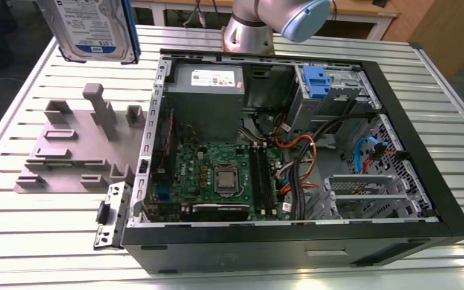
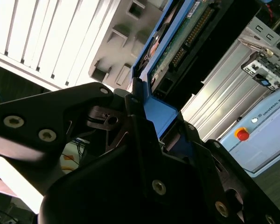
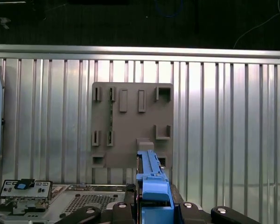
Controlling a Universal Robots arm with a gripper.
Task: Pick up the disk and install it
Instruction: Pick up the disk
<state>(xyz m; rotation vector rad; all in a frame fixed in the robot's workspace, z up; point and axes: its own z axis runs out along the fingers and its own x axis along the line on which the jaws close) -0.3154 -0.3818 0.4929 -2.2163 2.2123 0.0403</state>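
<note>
The disk (image 1: 95, 27) hangs upright high above the slatted table at the exterior view's left, its white-and-blue label facing the camera. In the second wrist view the disk (image 2: 177, 46) shows its green circuit board and blue side rail. My gripper (image 2: 158, 126) is shut on the rail, with black fingers (image 2: 135, 112) on either side. In the first wrist view the blue rail of the disk (image 3: 151, 179) rises from the gripper (image 3: 151, 207), above the grey holder.
An open computer case (image 1: 449, 205) lies on the table, with a motherboard, cables and a drive bay holding a blue clip (image 1: 316, 81). A grey slotted holder (image 1: 75, 145) (image 3: 130, 126) stands beside the case. The arm's base (image 1: 252, 30) is behind it.
</note>
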